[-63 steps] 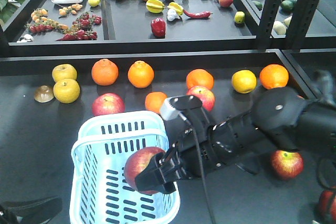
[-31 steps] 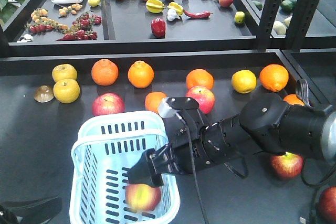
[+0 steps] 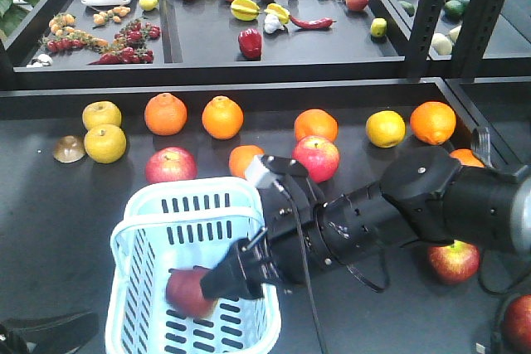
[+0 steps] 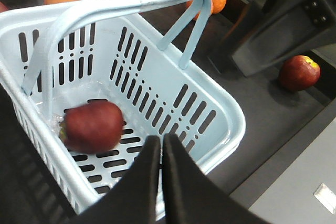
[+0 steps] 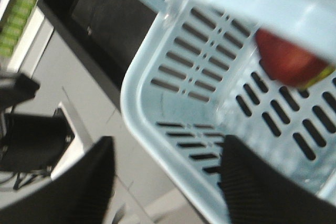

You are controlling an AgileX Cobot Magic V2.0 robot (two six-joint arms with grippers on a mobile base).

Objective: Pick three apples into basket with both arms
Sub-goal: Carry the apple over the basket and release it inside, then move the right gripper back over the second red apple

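Observation:
One dark red apple (image 3: 189, 292) lies on the floor of the pale blue basket (image 3: 178, 193), left of centre. In the left wrist view that apple (image 4: 92, 126) rests by the basket's (image 4: 231, 114) near wall. My right gripper (image 3: 235, 277) hangs open over the basket's right rim, holding nothing. In its wrist view, the right gripper (image 5: 165, 182) straddles the basket rim (image 5: 142, 124), with the apple (image 5: 286, 59) beyond. The left gripper (image 4: 161, 144) is shut and empty just left of the basket's near corner. Another dark apple (image 3: 453, 260) sits on the table at right, and a third apple (image 3: 518, 321) at the right edge.
Brighter red apples (image 3: 171, 165) (image 3: 315, 157), several oranges (image 3: 222, 117) and yellow fruit (image 3: 385, 128) lie in rows behind the basket. A raised black shelf (image 3: 207, 72) with mixed produce runs along the back. Black posts (image 3: 431, 14) stand at the right.
My right gripper opened and let go of the apple, which dropped into the basket and rolled left. The right arm lowered slightly over the rim.

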